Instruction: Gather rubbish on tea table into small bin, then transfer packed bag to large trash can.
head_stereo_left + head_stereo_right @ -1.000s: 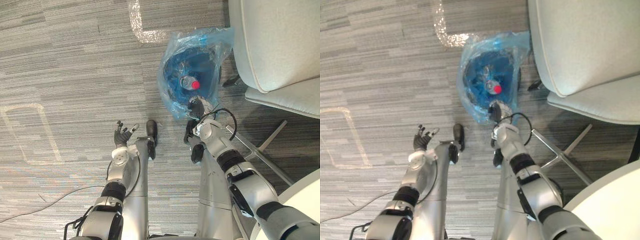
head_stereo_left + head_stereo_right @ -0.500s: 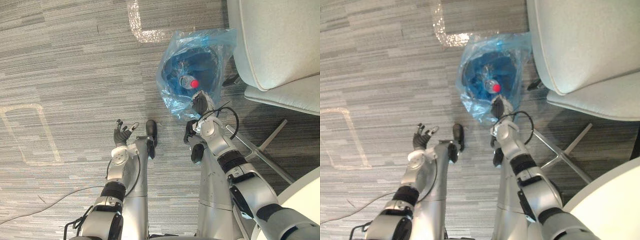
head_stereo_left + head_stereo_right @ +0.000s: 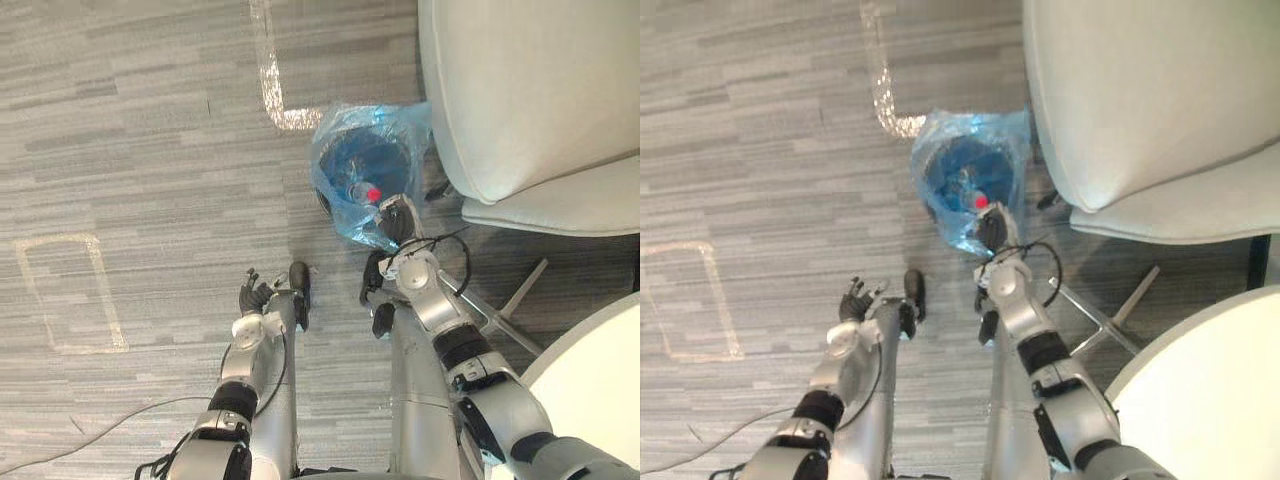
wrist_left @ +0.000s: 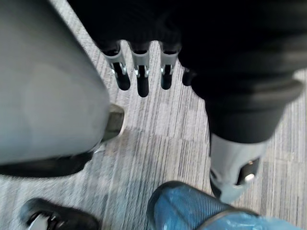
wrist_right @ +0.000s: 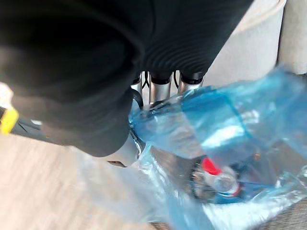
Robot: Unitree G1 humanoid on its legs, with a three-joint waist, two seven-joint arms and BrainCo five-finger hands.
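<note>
A small bin lined with a blue plastic bag (image 3: 365, 180) stands on the carpet beside a chair. Inside it lies a clear bottle with a red cap (image 3: 372, 193), also seen as the red cap (image 5: 210, 166) through the plastic. My right hand (image 3: 398, 218) is at the near rim of the bag (image 5: 201, 120). Its fingers (image 5: 160, 82) and thumb are curled on a fold of the blue plastic. My left hand (image 3: 254, 297) hangs over bare carpet to the left of the bin, fingers (image 4: 140, 76) relaxed and holding nothing.
A light grey chair (image 3: 520, 90) stands close on the bin's right. A round white table (image 3: 590, 390) edge is at the lower right. Pale tape marks (image 3: 70, 290) lie on the carpet.
The whole picture has shifted and the bin looks smaller, so the camera has moved. My right hand stays on the bag's near rim. My left hand has drawn back slightly.
</note>
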